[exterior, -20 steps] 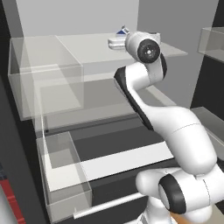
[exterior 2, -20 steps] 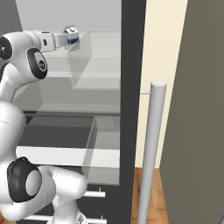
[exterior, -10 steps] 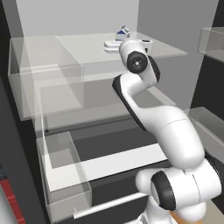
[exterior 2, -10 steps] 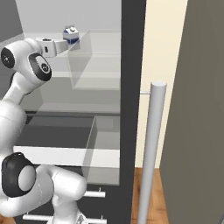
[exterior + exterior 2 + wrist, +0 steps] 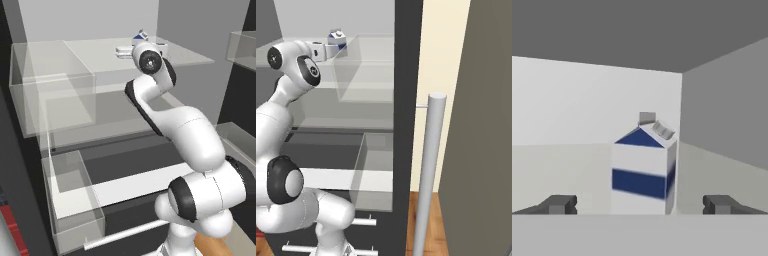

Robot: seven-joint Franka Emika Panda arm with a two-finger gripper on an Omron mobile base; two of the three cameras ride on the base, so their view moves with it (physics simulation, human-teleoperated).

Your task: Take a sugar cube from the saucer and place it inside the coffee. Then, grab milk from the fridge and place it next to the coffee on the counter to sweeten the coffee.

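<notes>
Arm has swung further in toward the milk (image 5: 643,167) on the fridge's (image 5: 406,100) upper shelf (image 5: 95,54)

The gripper (image 5: 639,204) has closed in on the upright carton, jaws spread wide, one either side and not touching. Risk: a slightly off-centre advance could nudge and tip the light carton before the jaws clench. Near left, a clear bin (image 5: 52,90); lower, another; nothing blocks the reach

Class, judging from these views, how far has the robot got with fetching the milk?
Done: the fridge stands open, arm reaching inside. In hand: the open gripper faces the milk, upright on the shelf, ungrasped. Left: closing on it, carrying it to the counter. The sugar step cannot be judged here.
</notes>
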